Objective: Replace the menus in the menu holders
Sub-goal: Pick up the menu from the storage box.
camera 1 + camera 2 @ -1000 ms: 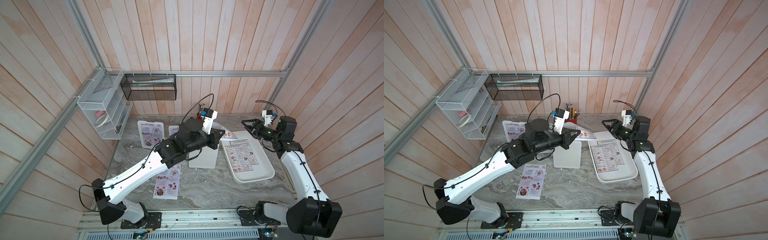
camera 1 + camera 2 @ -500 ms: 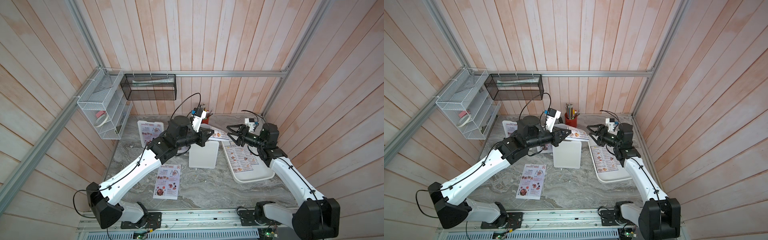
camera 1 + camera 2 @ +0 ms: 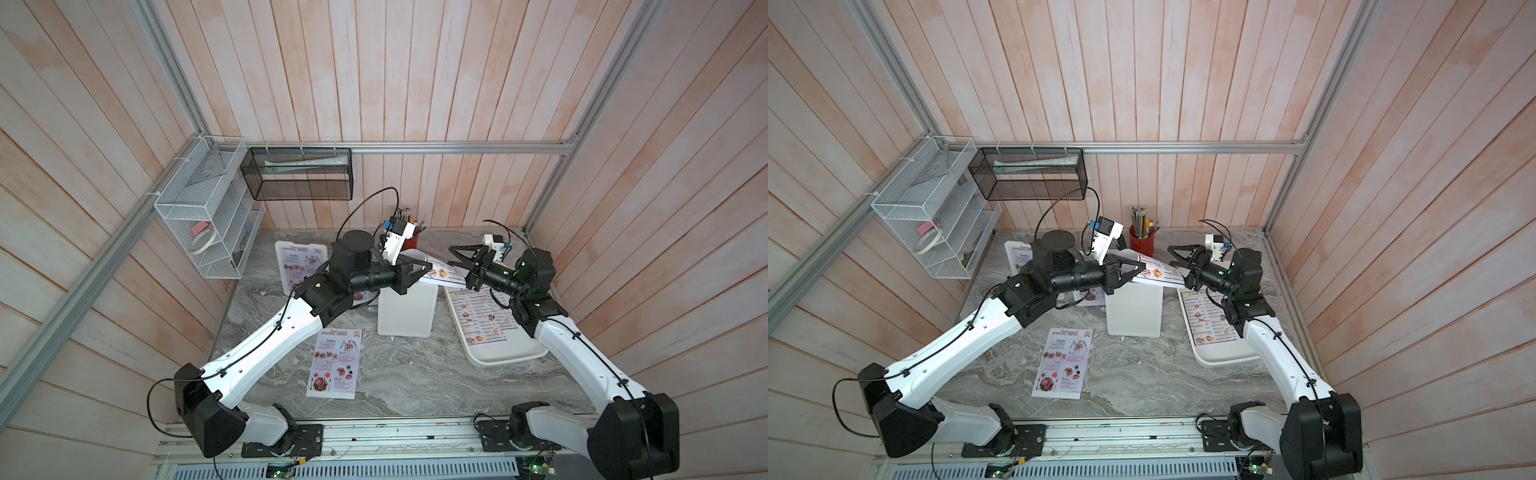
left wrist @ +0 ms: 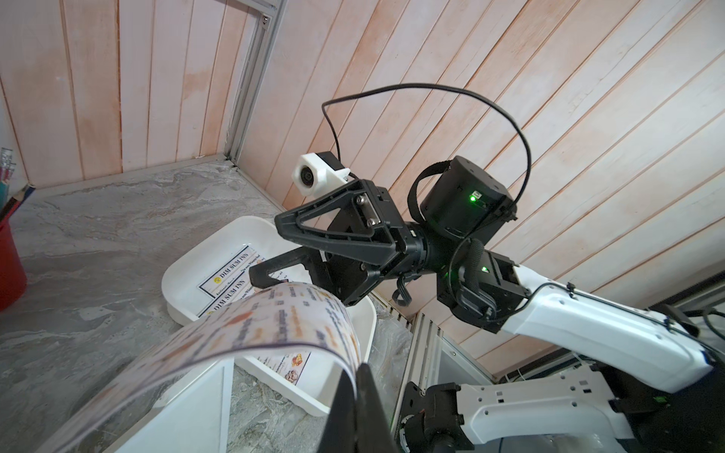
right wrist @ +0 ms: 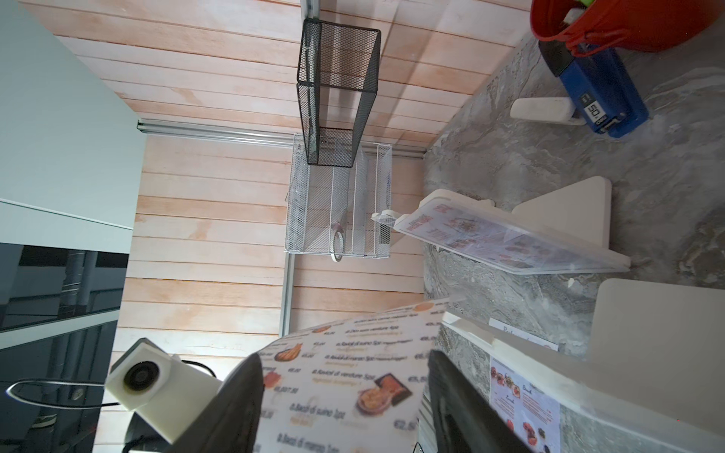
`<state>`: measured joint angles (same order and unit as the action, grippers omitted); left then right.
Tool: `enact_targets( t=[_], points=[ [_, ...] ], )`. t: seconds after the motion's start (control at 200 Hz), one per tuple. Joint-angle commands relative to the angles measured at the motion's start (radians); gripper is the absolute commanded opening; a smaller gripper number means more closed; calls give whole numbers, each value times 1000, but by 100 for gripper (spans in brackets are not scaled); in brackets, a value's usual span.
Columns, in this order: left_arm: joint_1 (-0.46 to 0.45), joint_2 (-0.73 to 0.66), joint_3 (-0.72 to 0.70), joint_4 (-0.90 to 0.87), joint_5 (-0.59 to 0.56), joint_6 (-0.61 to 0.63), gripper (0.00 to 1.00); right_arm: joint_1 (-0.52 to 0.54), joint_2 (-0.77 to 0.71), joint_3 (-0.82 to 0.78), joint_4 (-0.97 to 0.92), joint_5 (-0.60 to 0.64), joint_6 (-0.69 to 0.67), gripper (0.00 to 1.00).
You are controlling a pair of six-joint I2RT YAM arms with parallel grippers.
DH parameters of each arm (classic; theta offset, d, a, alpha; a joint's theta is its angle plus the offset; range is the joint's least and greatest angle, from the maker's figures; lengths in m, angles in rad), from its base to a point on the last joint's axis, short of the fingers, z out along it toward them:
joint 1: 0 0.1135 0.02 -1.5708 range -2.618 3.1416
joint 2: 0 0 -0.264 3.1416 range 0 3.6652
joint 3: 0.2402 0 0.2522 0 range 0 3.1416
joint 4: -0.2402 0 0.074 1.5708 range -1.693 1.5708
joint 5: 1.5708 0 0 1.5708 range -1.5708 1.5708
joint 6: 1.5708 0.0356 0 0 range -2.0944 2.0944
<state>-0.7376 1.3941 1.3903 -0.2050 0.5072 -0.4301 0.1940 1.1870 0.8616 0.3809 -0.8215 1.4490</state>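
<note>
A curled "Dim Sum Inn" menu [image 3: 442, 272] [image 3: 1158, 272] [image 4: 255, 329] hangs above the middle menu holder [image 3: 405, 311] [image 3: 1133, 309], which shows its plain white front. My left gripper [image 3: 428, 266] [image 3: 1144, 265] [image 4: 359, 376] is shut on one edge of it. My right gripper [image 3: 457, 262] [image 3: 1177, 262] [image 5: 345, 376] is open, and the sheet's other end [image 5: 353, 364] lies between its fingers. A holder with a "Special Menu" [image 3: 300, 266] [image 5: 510, 239] stands at the back left. Another holder [image 3: 1088, 296] is mostly hidden behind my left arm.
A white tray [image 3: 507, 355] [image 3: 1225, 357] [image 4: 188, 274] at the right holds more Dim Sum menus [image 3: 484, 320]. A loose Special Menu [image 3: 336, 363] lies in front. A red pencil cup [image 3: 1142, 243] stands at the back, with a black mesh basket [image 3: 299, 174] and a white wire rack [image 3: 203, 232] on the walls.
My right arm has swung left from over the tray, and its open jaws now straddle the sheet's free end. My left gripper has drawn back a little with the sheet.
</note>
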Motion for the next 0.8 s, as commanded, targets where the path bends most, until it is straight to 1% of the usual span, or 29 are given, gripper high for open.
enact_targets(
  t=[0.0,0.12,0.165,0.265,0.27,0.31,0.36,0.44,0.61,0.795],
  points=[
    [11,-6,-26,48,52,-21,0,4,-1,-12,129,-36,66,67],
    [14,-7,-41,67,68,-44,0,5,0,-13,148,-46,70,67],
    [17,-8,-40,67,66,-48,0,-1,-5,-11,123,-46,49,67],
    [27,-7,-29,66,63,-48,0,-50,-27,-1,-14,-30,-36,67],
    [27,-7,-29,67,63,-48,0,-55,-28,0,-33,-29,-67,67],
    [33,-6,-25,73,73,-50,0,-73,-29,8,-100,-22,-124,67],
    [39,-1,-24,91,92,-51,0,-77,-28,11,-134,-28,-160,68],
    [44,13,-24,118,124,-43,0,-70,-23,-2,-107,-65,-154,68],
    [68,69,-17,170,203,-54,0,-65,-50,-20,-110,-83,-150,70],
    [94,124,20,195,217,-67,0,-83,-57,-83,-107,-102,-150,70]
  ],
)
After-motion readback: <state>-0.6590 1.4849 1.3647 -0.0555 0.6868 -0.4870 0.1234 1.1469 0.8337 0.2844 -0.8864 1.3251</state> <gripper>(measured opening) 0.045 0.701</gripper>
